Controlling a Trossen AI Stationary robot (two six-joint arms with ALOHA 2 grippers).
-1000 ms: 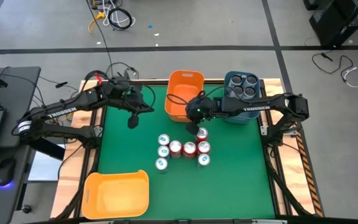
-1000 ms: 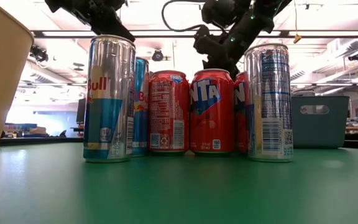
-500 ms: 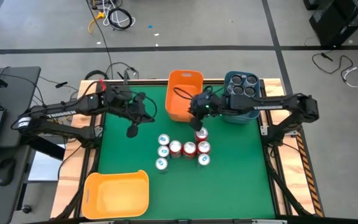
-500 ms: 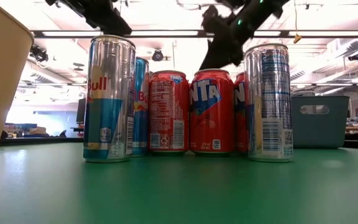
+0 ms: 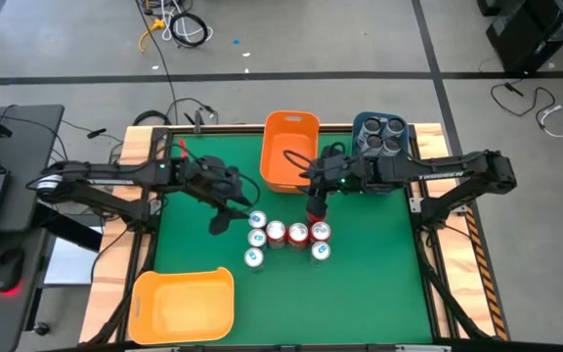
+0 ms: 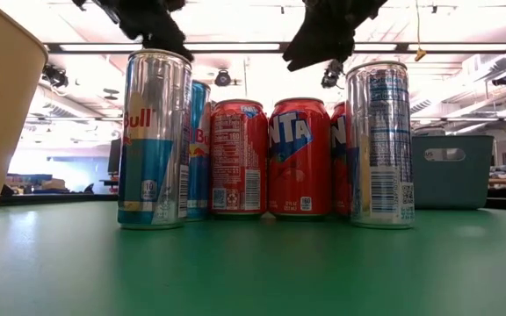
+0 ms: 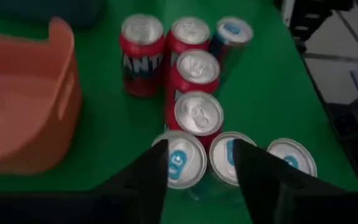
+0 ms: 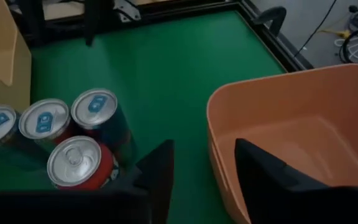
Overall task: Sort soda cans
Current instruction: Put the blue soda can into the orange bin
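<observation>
Soda cans (image 5: 286, 236) clustered upright mid-table on green mat (image 5: 360, 284), touching one another: red ones and blue-and-silver ones. Four dark cans (image 5: 380, 134) already in blue bin (image 5: 358, 181). Left gripper (image 7: 198, 163) above cluster's left edge, fingers spread, holding nothing. Right gripper (image 8: 202, 163) over rearmost red can beside orange bin (image 5: 274, 174), fingers spread, empty. Yellow bin (image 5: 184, 305) at front left.

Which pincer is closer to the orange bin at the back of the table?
The right pincer, just off that orange bin's front corner. The left pincer hovers farther off, beside the cans.
</observation>
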